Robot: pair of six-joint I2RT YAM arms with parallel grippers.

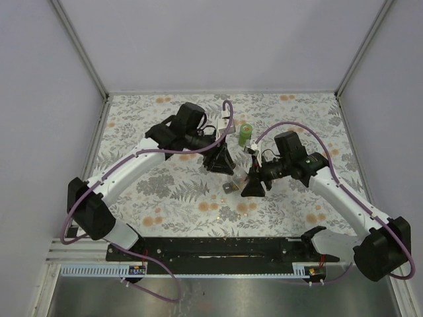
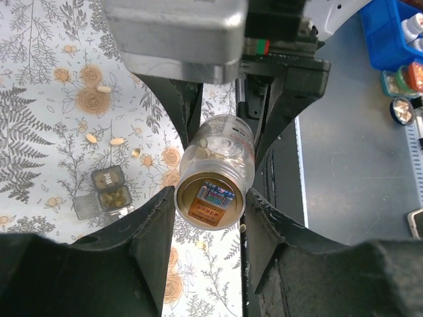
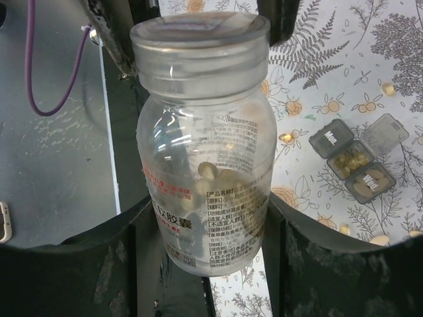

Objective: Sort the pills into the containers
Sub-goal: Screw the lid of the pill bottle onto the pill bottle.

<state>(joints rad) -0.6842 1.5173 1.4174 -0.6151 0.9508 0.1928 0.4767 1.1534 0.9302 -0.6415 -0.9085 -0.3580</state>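
While your right gripper [image 3: 208, 211] clamps the lower body of a clear bottle [image 3: 205, 172], your left gripper [image 2: 210, 208] is opening at its lid [image 2: 213, 198]. The right pair of jaws holds the bottle, so it hangs in the air between the two arms. It fills the centre of both wrist views, with pale pills heaped inside and printed text on its label.

On the floral table [image 1: 165, 191] below, a small grey pill box [image 3: 353, 162] lies right of centre in the right wrist view and at lower left in the left wrist view. Two of its compartments have pills inside, one lot yellow, one tan.

Loose pills [image 2: 117, 140] lie scattered on the cloth at left in the left wrist view, near the box but apart from it.

From overhead, both arms bend inward and meet near the middle of the frame. A green bottle [image 1: 246, 134] stands upright just above them. The clear bottle can be seen there between the grippers.
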